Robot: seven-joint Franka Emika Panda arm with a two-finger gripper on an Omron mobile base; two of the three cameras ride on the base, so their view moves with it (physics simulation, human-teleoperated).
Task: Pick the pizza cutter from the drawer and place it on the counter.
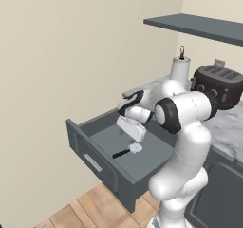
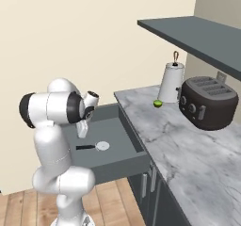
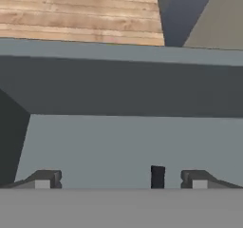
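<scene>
The drawer stands pulled out from under the marble counter. On its floor lies the pizza cutter, round pale disc toward the counter, thin black handle pointing at the drawer front. My gripper hangs open just above the drawer floor, close behind the cutter and apart from it. From the right base view the cutter lies mid-drawer, with the gripper above its handle end. In the hand view the gripper has its fingertips wide apart, and the tip of the black handle shows between them.
A dark toaster, a white paper towel roll and a small green ball stand on the counter at the back. A dark wall shelf hangs over them. Wood floor lies below the drawer front.
</scene>
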